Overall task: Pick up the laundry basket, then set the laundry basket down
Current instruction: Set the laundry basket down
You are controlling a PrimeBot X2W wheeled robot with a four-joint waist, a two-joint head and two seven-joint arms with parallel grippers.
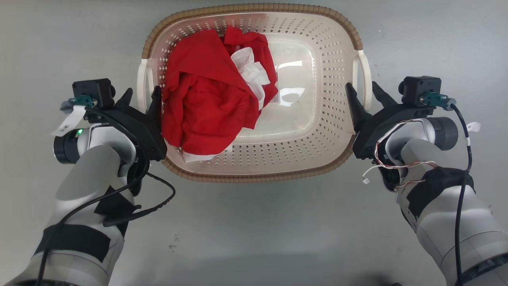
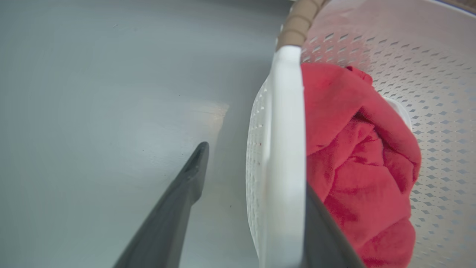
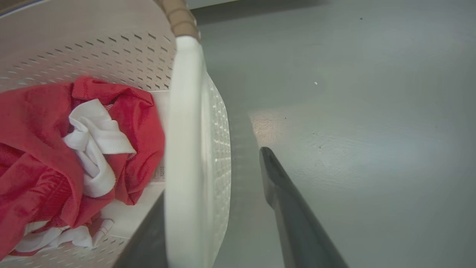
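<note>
Our L gripper (image 1: 141, 92) & R gripper (image 1: 362, 85) gape open; laundry basket (image 1: 325, 59) handles (image 2: 282, 149) sit between fingers (image 2: 178, 208), ungripped.

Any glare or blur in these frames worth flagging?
Head view: sharp, with a glare patch on the laundry basket bottom. Left wrist view: left handle close, soft and blown out. Right wrist view: right handle likewise blurred, with a pale reflection on the floor.

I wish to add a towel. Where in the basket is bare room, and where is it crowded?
Free: the bottom of the laundry basket on the robot's right, between the red clothes and the right wall. Crowded: the left half, under them.
</note>
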